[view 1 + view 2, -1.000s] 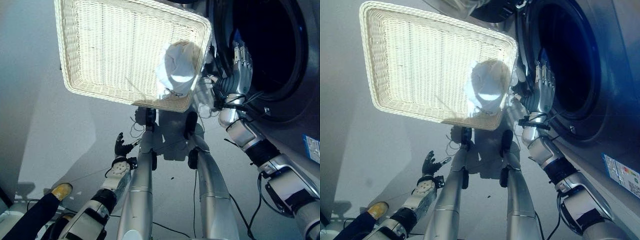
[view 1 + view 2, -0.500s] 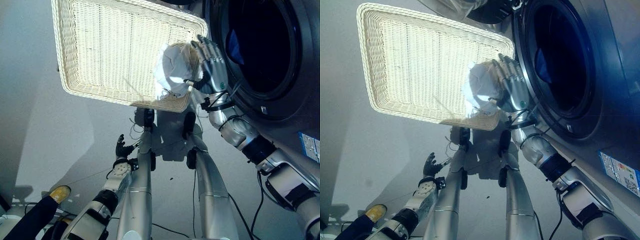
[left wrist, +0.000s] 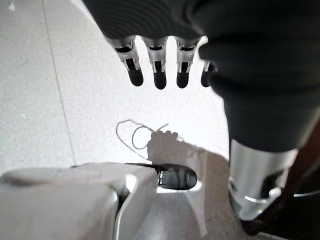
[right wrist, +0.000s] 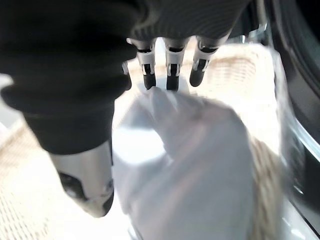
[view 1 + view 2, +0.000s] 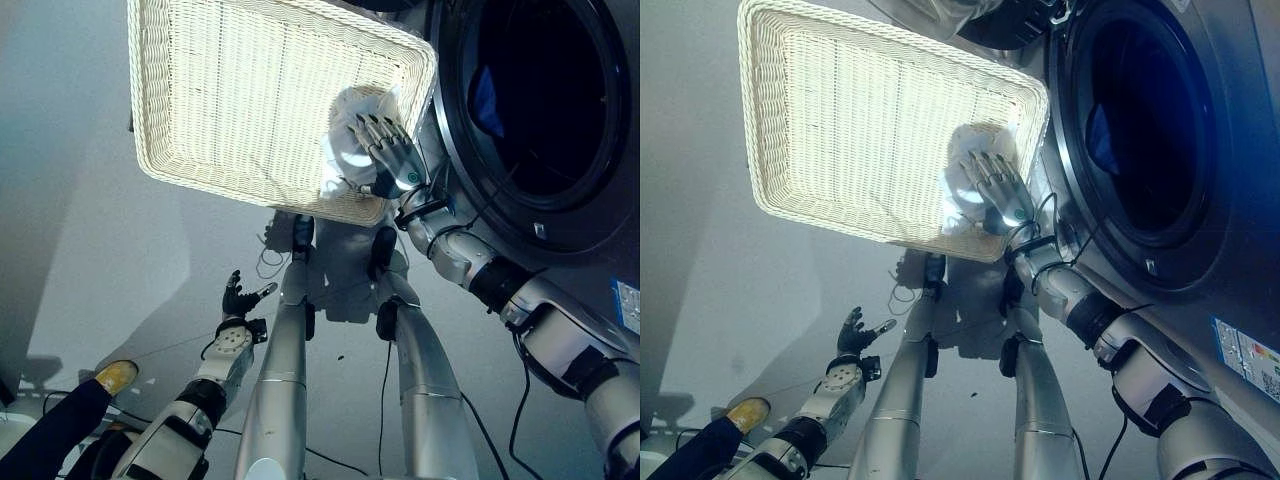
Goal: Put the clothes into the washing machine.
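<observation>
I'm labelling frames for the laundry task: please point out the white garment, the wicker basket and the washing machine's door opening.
white garment (image 4: 190,165), right wrist view, bunched cloth
wicker basket (image 5: 230,100), left eye view, woven bottom
door opening (image 5: 1145,130), right eye view, dark drum interior

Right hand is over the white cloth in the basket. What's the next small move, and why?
Probably curl the right hand shut on the white cloth. Its fingers are straight, their tips at the cloth's top fold and the thumb beside it, so nothing is gripped yet. The cloth lies in the wicker basket corner beside the open washing machine drum. The left hand hangs low, open.
</observation>
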Controlling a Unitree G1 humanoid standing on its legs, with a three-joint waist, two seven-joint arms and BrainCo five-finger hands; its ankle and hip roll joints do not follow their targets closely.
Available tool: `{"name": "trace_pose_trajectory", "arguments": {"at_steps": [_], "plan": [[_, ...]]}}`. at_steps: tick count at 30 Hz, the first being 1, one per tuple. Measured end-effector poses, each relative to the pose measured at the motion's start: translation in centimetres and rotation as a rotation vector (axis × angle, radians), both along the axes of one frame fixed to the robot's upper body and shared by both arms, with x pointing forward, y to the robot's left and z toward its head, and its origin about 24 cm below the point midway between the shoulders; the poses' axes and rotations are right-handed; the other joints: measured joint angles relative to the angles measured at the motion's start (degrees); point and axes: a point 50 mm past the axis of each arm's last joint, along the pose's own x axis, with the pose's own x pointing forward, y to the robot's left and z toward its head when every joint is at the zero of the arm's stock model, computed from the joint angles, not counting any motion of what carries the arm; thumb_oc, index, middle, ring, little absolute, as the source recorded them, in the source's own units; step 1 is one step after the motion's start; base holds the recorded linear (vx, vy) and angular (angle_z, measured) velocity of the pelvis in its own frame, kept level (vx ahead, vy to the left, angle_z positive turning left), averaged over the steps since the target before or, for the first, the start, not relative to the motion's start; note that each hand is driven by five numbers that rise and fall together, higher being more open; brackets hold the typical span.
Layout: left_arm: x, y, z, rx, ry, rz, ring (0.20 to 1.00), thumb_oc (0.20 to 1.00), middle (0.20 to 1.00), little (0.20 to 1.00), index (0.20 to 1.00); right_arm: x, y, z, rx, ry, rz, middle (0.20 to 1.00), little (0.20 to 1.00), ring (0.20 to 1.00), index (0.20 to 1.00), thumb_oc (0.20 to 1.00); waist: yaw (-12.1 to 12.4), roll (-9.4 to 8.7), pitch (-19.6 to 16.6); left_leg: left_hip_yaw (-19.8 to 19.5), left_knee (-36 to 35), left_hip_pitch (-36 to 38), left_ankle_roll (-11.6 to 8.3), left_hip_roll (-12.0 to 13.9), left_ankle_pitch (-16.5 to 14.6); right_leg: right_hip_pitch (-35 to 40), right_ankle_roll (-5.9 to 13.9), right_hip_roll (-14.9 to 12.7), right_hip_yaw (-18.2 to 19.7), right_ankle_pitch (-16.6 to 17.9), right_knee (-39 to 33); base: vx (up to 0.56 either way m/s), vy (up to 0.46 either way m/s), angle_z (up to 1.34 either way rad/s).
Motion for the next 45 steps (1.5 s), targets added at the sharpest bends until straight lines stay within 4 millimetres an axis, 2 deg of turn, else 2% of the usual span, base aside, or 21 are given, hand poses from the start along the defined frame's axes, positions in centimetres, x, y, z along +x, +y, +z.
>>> {"name": "trace_pose_trajectory", "arguments": {"at_steps": [4, 6, 8, 12, 13, 14, 15, 21, 24, 27, 28, 30, 33, 35, 36, 38, 39, 40, 42, 43, 45], "plan": [[0.1, -0.3, 0.0, 0.020, 0.005, -0.028, 1.000, 1.000, 1.000, 1.000, 1.000, 1.5, -1.3, -0.7, 0.013, 0.095, -0.127, 1.000, 1.000, 1.000, 1.000, 1.000, 1.23, 0.06, -0.03, -0.05, -0.02, 0.00, -0.03, -0.05, 0.02, 0.00, 0.00, -0.22, -0.06, 0.00, 0.00, 0.00, 0.000, 0.00], [0.0, -0.3, -0.1, 0.022, 0.008, -0.035, 1.000, 1.000, 1.000, 1.000, 1.000, 2.0, -1.7, -0.3, -0.005, 0.126, -0.175, 1.000, 1.000, 1.000, 1.000, 1.000, 1.97, 0.09, -0.04, -0.19, -0.18, 0.00, -0.17, -0.07, 0.08, -0.01, 0.00, -0.35, -0.25, -0.02, 0.00, 0.01, -0.022, 0.01], [0.1, -0.4, 0.1, 0.020, 0.001, -0.041, 1.000, 1.000, 1.000, 1.000, 1.000, 2.5, -2.2, 0.2, -0.066, 0.153, -0.229, 1.000, 1.000, 1.000, 1.000, 1.000, 2.88, 0.13, -0.06, -0.55, -0.42, 0.00, -0.35, -0.09, 0.23, -0.02, 0.00, -0.41, -0.61, -0.03, 0.04, 0.01, -0.047, 0.04], [0.2, 0.0, 0.3, 0.032, 0.009, -0.042, 1.000, 1.000, 1.000, 1.000, 1.000, 2.9, -2.1, 1.6, -0.256, 0.178, -0.273, 1.000, 1.000, 1.000, 1.000, 1.000, 2.97, 0.16, -0.08, -1.54, -0.73, 0.00, -0.64, -0.27, 0.64, -0.02, -0.06, -0.63, -1.29, -0.11, 0.37, 0.01, -0.028, 0.06], [0.2, 0.0, 0.2, 0.039, 0.013, -0.048, 1.000, 1.000, 1.000, 1.000, 1.000, 3.0, -2.1, 1.8, -0.305, 0.191, -0.282, 0.743, 0.743, 0.743, 0.743, 0.743, 2.97, 0.19, -0.09, -1.60, -0.72, -0.02, -0.68, -0.33, 0.70, -0.12, -0.16, -0.70, -1.33, -0.22, 0.64, 0.00, -0.051, 0.05], [0.1, 0.0, 0.2, 0.046, 0.017, -0.055, 1.000, 1.000, 1.000, 1.000, 1.000, 3.1, -2.0, 2.0, -0.329, 0.203, -0.286, 0.379, 0.379, 0.379, 0.379, 0.379, 2.97, 0.26, -0.13, -1.62, -0.75, -0.04, -0.71, -0.35, 0.72, -0.17, -0.27, -0.73, -1.34, -0.29, 0.70, 0.00, -0.039, 0.01], [0.1, 0.0, 0.2, 0.050, 0.023, -0.060, 1.000, 1.000, 1.000, 1.000, 1.000, 3.1, -2.0, 2.3, -0.352, 0.221, -0.295, 0.200, 0.200, 0.200, 0.200, 0.200, 3.00, 0.47, -0.26, -1.66, -0.75, -0.12, -0.76, -0.32, 0.77, -0.27, -0.27, -0.71, -1.40, -0.29, 0.76, 0.00, 0.000, 0.00], [0.4, -0.7, 0.8, 0.035, -0.002, -0.090, 1.000, 1.000, 1.000, 1.000, 1.000, 3.2, -1.7, 3.9, -0.419, 0.255, -0.256, 0.200, 0.200, 0.200, 0.200, 0.200, 3.18, 2.26, -1.53, -1.86, -0.63, -1.11, -0.85, -0.15, 0.90, -1.17, -0.29, -0.58, -1.55, -0.30, 1.02, 0.00, -0.019, 0.00], [0.6, -0.9, 1.0, 0.029, -0.013, -0.100, 1.000, 1.000, 1.000, 1.000, 1.000, 3.1, -1.7, 4.2, -0.338, 0.277, -0.223, 0.200, 0.200, 0.200, 0.200, 0.200, 3.16, 2.77, -1.85, -1.87, -0.61, -1.24, -0.79, -0.09, 0.96, -1.25, -0.30, -0.49, -1.58, -0.30, 1.00, 0.00, 0.000, 0.00], [0.6, -1.0, 1.2, 0.026, -0.017, -0.104, 1.000, 1.000, 1.000, 1.000, 1.000, 3.0, -2.7, 3.2, -0.088, 0.349, -0.168, 0.200, 0.200, 0.200, 0.200, 0.200, 3.11, 2.81, -1.88, -1.86, -0.60, -1.23, -0.64, -0.16, 1.07, -1.23, -0.23, -0.45, -1.60, -0.37, 1.01, 0.00, 0.000, 0.00], [0.6, -1.0, 1.2, 0.021, -0.018, -0.099, 1.000, 1.000, 1.000, 1.000, 1.000, 2.9, -2.8, 2.8, 0.100, 0.379, -0.110, 0.200, 0.200, 0.200, 0.200, 0.200, 3.12, 2.81, -1.88, -1.86, -0.60, -1.23, -0.59, -0.21, 1.11, -1.21, -0.25, -0.36, -1.52, -0.39, 1.01, 0.00, 0.000, 0.00], [0.6, -1.0, 1.2, 0.020, -0.018, -0.096, 1.000, 1.000, 1.000, 1.000, 1.000, 2.7, -3.0, 1.5, 0.274, 0.421, -0.056, 0.200, 0.200, 0.200, 0.200, 0.200, 2.91, 2.82, -1.87, -1.81, -0.56, -1.22, -0.54, -0.31, 1.15, -1.20, -0.26, -0.40, -1.46, -0.38, 1.04, 0.00, 0.000, 0.00], [0.7, -1.0, 1.2, 0.017, -0.019, -0.095, 1.000, 1.000, 1.000, 1.000, 1.000, 2.3, -3.0, 0.2, 0.394, 0.468, 0.004, 0.200, 0.200, 0.200, 0.200, 0.200, 2.75, 2.79, -1.86, -1.79, -0.50, -1.02, -0.54, -0.34, 1.14, -1.16, -0.26, -0.42, -1.36, -0.38, 1.31, 0.00, 0.000, 0.00], [0.7, -1.0, 1.2, 0.014, -0.013, -0.091, 1.000, 1.000, 1.000, 1.000, 1.000, 2.1, -3.3, -0.5, 0.552, 0.520, 0.057, 0.200, 0.200, 0.200, 0.200, 0.200, 2.91, 2.80, -1.83, -1.74, -0.49, -0.69, -0.53, -0.48, 1.14, -1.04, -0.48, -0.58, -1.26, -0.55, 1.74, 0.00, 0.000, 0.00], [0.6, -0.8, 1.1, 0.011, -0.006, -0.079, 1.000, 1.000, 1.000, 1.000, 1.000, 1.8, -3.6, -1.6, 0.668, 0.570, 0.090, 0.200, 0.200, 0.200, 0.200, 0.200, 2.75, 2.80, -1.82, -1.65, -0.48, -0.05, -0.52, -0.57, 1.14, -0.55, -0.51, -0.66, -1.16, -0.59, 1.94, 0.00, 0.000, 0.00], [0.6, -0.7, 1.1, 0.011, -0.006, -0.077, 1.000, 1.000, 1.000, 1.000, 1.000, 1.6, -3.8, -2.0, 0.717, 0.588, 0.104, 0.200, 0.200, 0.200, 0.200, 0.200, 2.74, 2.79, -1.81, -1.61, -0.49, 0.28, -0.51, -0.58, 1.14, -0.25, -0.51, -0.68, -1.12, -0.59, 1.95, 0.00, 0.000, 0.00], [0.5, -0.7, 1.0, 0.010, -0.005, -0.074, 1.000, 1.000, 1.000, 1.000, 1.000, 1.0, -4.3, -3.3, 0.872, 0.635, 0.150, 0.200, 0.200, 0.200, 0.200, 0.200, 2.43, 2.76, -1.79, -1.46, -0.49, 1.25, -0.51, -0.68, 1.11, 0.62, -0.50, -0.79, -0.96, -0.63, 2.07, 0.00, 0.000, 0.00], [0.4, -0.6, 0.9, 0.007, -0.003, -0.070, 1.000, 1.000, 1.000, 1.000, 1.000, 0.5, -4.4, -3.9, 0.964, 0.671, 0.199, 0.200, 0.200, 0.200, 0.200, 0.200, 1.19, 2.63, -1.72, -1.41, -0.33, 1.81, -0.51, -0.85, 1.07, 1.01, -0.44, -0.87, -0.73, -0.67, 2.40, 0.00, 0.000, 0.00], [0.2, -0.4, 0.7, -0.002, 0.000, -0.051, 1.000, 1.000, 1.000, 1.000, 1.000, -0.4, -4.3, -4.8, 1.174, 0.742, 0.310, 0.200, 0.200, 0.200, 0.200, 0.200, 0.43, 2.29, -1.40, -0.96, 0.08, 2.41, -0.35, -0.95, 0.92, 1.40, -0.42, -0.91, -0.22, -0.69, 2.80, 0.00, -0.007, -0.06], [-0.3, 0.0, 0.3, -0.008, 0.016, -0.023, 1.000, 1.000, 1.000, 1.000, 1.000, -1.0, -4.1, -5.2, 1.375, 0.780, 0.433, 0.200, 0.200, 0.200, 0.200, 0.200, 0.01, 1.79, -1.12, -0.16, 0.61, 3.35, -0.10, -0.91, 0.52, 2.17, -0.42, -0.90, 0.40, -0.69, 3.02, 0.00, -0.008, -0.13], [-1.2, 0.6, -1.0, 0.003, 0.069, 0.004, 1.000, 1.000, 1.000, 1.000, 1.000, -1.8, -3.2, -7.0, 1.617, 0.859, 0.559, 0.200, 0.200, 0.200, 0.200, 0.200, -2.12, 1.65, -1.07, 0.32, 1.53, 5.18, -0.02, -1.01, -0.27, 4.07, -0.31, -0.85, 1.12, -0.76, 3.07, 0.00, -0.007, -0.14]]}}
